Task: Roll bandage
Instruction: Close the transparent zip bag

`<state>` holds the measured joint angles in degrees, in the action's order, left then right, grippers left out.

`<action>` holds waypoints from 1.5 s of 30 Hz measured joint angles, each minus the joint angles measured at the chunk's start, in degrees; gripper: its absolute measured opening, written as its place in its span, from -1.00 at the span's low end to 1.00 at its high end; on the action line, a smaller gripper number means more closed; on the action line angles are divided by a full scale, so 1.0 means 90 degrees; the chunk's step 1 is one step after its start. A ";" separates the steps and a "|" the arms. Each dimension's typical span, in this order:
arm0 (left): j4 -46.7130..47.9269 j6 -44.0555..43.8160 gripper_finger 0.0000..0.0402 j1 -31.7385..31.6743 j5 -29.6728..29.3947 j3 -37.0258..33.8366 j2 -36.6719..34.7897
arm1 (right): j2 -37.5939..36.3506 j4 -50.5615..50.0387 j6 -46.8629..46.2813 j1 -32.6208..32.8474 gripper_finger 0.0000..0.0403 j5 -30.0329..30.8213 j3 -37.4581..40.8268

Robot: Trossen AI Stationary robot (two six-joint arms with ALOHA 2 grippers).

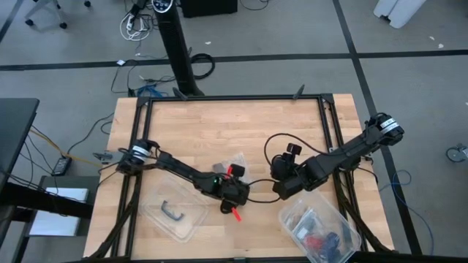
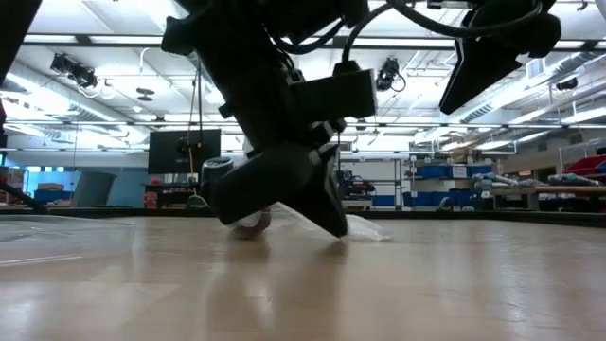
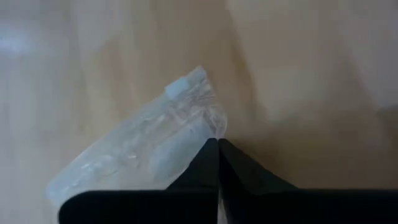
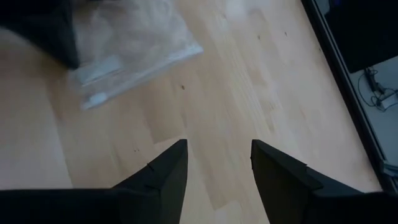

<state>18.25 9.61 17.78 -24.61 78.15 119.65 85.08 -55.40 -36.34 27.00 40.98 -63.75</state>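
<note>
A clear plastic zip bag [image 1: 235,162] [image 3: 155,143] lies flat on the wooden table [image 1: 219,124], near its middle. My left gripper [image 1: 240,188] [image 3: 217,142] is down at the bag's edge with its fingers shut. My right gripper [image 1: 280,188] [image 4: 217,149] hovers open over bare wood to the right of the bag, with nothing between its fingers. In the right wrist view the bag [image 4: 130,43] lies ahead of the fingers. The bandage does not show plainly in any view. My left gripper meets the bag at its edge [image 3: 214,127], coming slanting down from the table's left. Its shut fingertips [image 2: 336,230] stand on the table there. The fingers themselves hide whether film is caught between them. The bag lies flat on the wood.
A clear plastic tub [image 1: 174,213] with a black handle piece lies near the front left. A second clear tub [image 1: 319,232] with small items stands at the front right. A black frame [image 1: 333,117] runs around the table.
</note>
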 joint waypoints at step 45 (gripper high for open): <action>-0.2896 -0.0962 -1.00 0.1493 -0.0200 -0.3801 -0.5688 | 0.1102 0.9351 0.4678 -0.1215 -0.16 -0.4010 0.0764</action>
<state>-7.81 0.96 31.22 -26.42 43.94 68.46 95.00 28.76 5.76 16.07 4.89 -56.87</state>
